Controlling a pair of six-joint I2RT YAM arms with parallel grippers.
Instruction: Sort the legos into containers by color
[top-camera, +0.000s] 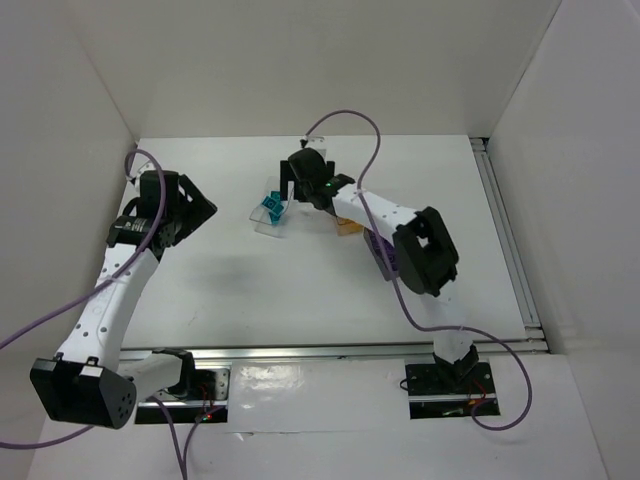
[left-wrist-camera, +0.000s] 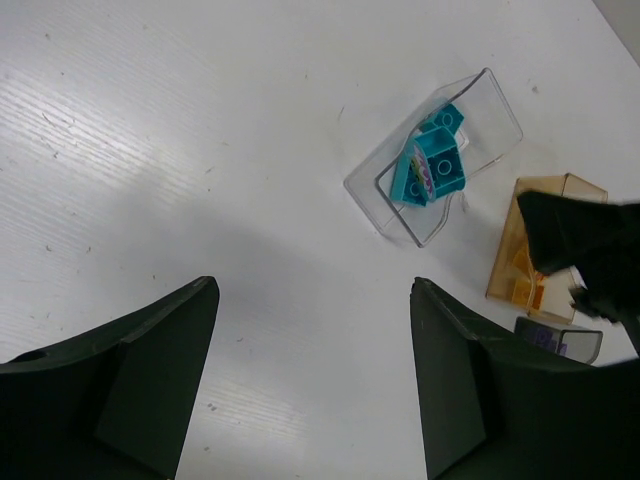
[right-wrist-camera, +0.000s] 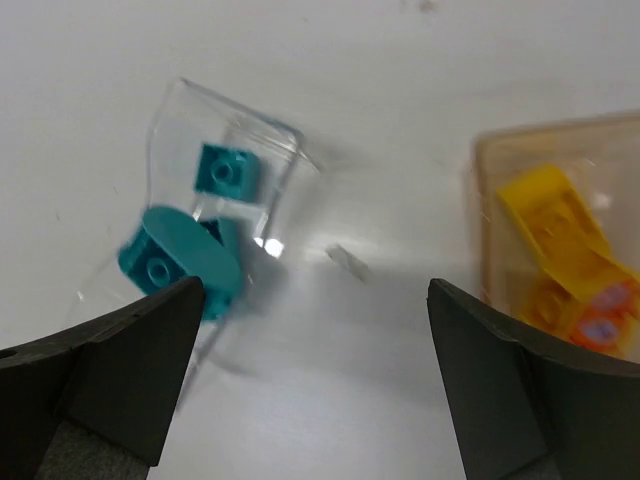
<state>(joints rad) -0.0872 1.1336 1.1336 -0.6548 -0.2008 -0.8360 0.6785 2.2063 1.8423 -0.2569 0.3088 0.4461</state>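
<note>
Black right gripper (right-wrist-camera: 312, 300) hovers — jaws apart.

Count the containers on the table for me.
3: the clear tray, the tan box beside it, and the dark grey box beyond that, partly hidden by the right arm.

You have teal bricks (top-camera: 272, 204) in the clear tray (top-camera: 268, 226), upper centre of the top view; orange bricks (right-wrist-camera: 560, 235) in the tan box (right-wrist-camera: 490, 190) beside it.

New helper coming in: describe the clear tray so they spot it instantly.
On the white table, look at the far middle. The clear tray sits left of the tan box; only it is see-through and holds teal bricks.
</note>
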